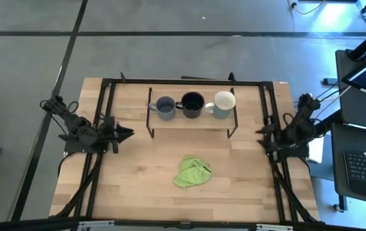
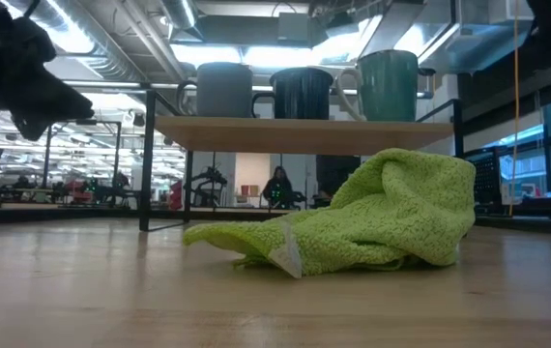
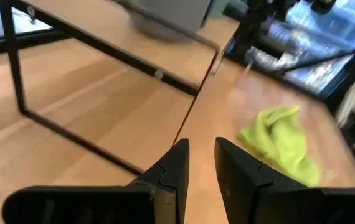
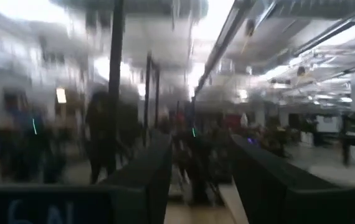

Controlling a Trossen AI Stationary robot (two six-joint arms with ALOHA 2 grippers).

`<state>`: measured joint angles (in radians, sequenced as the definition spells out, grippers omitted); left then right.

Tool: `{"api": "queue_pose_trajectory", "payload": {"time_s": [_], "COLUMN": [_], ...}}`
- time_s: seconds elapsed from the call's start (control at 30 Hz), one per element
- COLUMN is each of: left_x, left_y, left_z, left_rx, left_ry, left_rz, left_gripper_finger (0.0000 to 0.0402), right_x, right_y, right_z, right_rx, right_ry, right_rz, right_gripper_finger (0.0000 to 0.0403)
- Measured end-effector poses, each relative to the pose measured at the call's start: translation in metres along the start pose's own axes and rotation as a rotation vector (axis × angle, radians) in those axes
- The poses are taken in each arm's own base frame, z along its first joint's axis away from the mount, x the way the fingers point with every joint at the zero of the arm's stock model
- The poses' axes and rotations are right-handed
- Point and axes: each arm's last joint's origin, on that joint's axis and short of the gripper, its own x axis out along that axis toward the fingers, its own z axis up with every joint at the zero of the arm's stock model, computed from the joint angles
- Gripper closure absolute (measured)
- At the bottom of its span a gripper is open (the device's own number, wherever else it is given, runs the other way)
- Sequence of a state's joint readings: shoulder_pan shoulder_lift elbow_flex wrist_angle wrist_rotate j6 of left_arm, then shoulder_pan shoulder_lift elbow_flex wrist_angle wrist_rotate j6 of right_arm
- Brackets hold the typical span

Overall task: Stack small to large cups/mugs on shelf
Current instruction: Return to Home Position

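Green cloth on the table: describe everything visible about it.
The lime-green cloth looks like soft terry towelling, crumpled into a loose heap with folds rising on one side. It lies on the light-wood tabletop, in front of the shelf and apart from its legs. Only the tabletop touches it.

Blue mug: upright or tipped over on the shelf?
Upright. In the high view the blue mug shows its round open mouth on the shelf; the low view has it standing level beside the black mug.
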<state>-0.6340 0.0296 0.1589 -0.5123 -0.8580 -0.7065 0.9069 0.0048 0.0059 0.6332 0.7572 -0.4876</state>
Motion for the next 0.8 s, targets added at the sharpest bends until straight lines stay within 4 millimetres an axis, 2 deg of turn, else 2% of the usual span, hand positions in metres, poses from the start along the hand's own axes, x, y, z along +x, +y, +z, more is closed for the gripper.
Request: {"api": "queue_pose_trajectory", "payload": {"time_s": [0.13,0.33,0.8], "left_x": [0.000,0.000,0.000], "left_y": [0.000,0.000,-0.001], "left_z": [-0.001,-0.001,-0.001], "left_rx": [0.129,0.131,0.130], "left_ry": [0.022,0.036,0.035], "left_rz": [0.003,-0.022,-0.024], "left_gripper_finger": [0.0331,0.0331,0.0331], "right_x": [-0.001,-0.005,-0.006], "right_y": [0.007,0.011,0.012], "right_z": [-0.016,-0.033,-0.036], "right_rx": [-0.152,-0.288,-0.312], "right_ry": [0.136,0.260,0.282], "right_rz": [0.050,0.119,0.131], "right_gripper_finger": [0.0243,0.0243,0.0243]}}
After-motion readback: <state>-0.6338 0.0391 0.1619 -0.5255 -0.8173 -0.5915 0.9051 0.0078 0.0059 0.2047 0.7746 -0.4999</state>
